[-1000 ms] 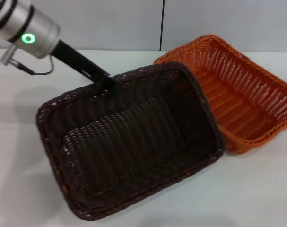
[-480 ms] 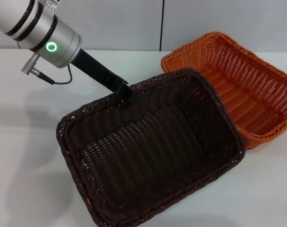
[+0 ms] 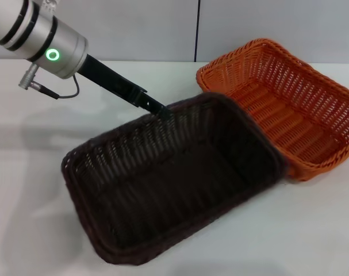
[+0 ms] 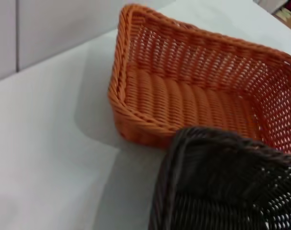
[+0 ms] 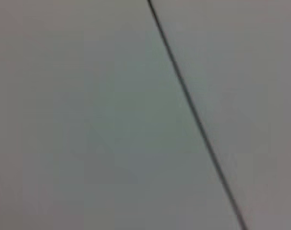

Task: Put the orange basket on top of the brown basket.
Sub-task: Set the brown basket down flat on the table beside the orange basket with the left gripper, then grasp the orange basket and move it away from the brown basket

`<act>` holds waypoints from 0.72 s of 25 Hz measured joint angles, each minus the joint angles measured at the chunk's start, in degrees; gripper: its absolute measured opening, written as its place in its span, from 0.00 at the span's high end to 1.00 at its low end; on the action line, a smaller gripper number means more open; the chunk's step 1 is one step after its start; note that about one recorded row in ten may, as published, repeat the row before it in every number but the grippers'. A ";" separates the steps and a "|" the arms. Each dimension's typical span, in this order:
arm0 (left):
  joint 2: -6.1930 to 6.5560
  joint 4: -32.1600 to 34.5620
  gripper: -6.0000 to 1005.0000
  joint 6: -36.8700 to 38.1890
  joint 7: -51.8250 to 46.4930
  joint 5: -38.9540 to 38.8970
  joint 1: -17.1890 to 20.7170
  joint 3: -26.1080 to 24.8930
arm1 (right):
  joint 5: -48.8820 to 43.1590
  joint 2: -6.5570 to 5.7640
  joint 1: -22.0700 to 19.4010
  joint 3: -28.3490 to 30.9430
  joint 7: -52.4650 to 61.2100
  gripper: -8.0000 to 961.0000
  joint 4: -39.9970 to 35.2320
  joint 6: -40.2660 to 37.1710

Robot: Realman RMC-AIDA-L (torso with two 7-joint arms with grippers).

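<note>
The brown basket (image 3: 174, 184) sits in the middle of the white table, its right end against the orange basket (image 3: 283, 115) at the back right. My left gripper (image 3: 158, 109) reaches in from the upper left and is opening at the brown basket's far rim. The left wrist view shows the orange basket (image 4: 193, 91) resting on the table, with the brown basket's corner (image 4: 222, 187) overlapping its near side. The orange basket is empty and nothing holds it. My right gripper is out of view.
The white table (image 3: 42, 172) has bare surface to the left and in front of the baskets. A grey wall with a dark vertical seam (image 3: 196, 29) runs behind it. The right wrist view shows only a grey panel with a dark line (image 5: 193, 115).
My left arm carried the brown basket to the right, nudging the orange basket slightly right. In the last half second the brown basket dropped lower and lies flatter.
</note>
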 joint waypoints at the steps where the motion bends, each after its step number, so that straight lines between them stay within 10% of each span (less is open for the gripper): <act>1: 0.06 -0.45 0.54 0.20 0.12 -0.48 0.30 -0.05 | 0.00 0.00 0.00 0.00 0.00 0.31 0.00 0.00; 6: 0.32 -2.00 0.29 0.84 0.58 -3.68 1.37 -1.23 | -22.12 -3.02 -3.87 -6.92 32.62 0.32 -13.03 -5.40; 10: 0.57 -1.96 0.15 2.72 1.58 -5.09 1.95 -1.41 | -44.44 -9.26 -2.64 -3.13 58.89 0.33 -21.00 -26.27; 18: 0.13 -1.30 0.14 5.73 3.91 -5.34 1.75 -1.34 | -67.13 -13.94 3.89 8.63 68.63 0.34 -26.76 -47.32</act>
